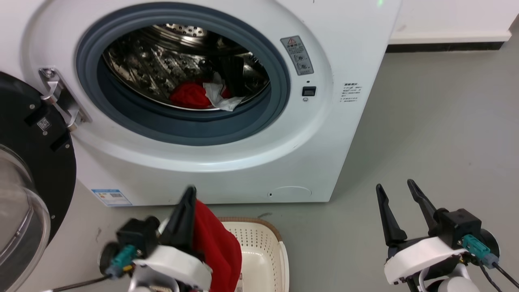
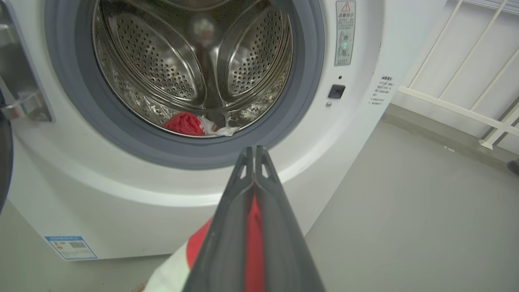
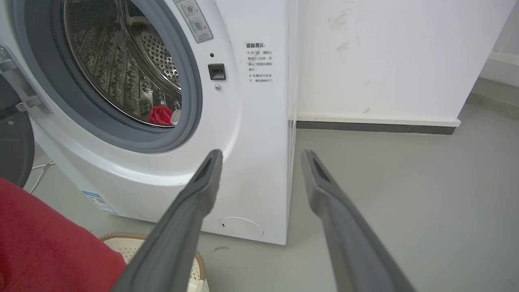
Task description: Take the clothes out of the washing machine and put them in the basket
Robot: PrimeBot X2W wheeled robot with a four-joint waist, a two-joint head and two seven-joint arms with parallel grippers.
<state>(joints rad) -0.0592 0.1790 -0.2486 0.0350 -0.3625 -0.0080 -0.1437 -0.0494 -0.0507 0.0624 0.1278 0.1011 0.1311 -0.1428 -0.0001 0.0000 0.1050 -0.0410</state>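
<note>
The white washing machine stands with its door open. In its steel drum lie a red garment and a small white cloth, also seen as red garment and white cloth in the left wrist view. My left gripper is shut on a red garment that hangs over the left part of the cream basket. The same red fabric shows between the closed fingers. My right gripper stands open over the floor at the right, holding nothing.
The black-framed glass door hangs open at the far left, close to my left arm. Grey floor stretches to the right of the machine up to a white wall with a dark skirting. A white railing shows in the left wrist view.
</note>
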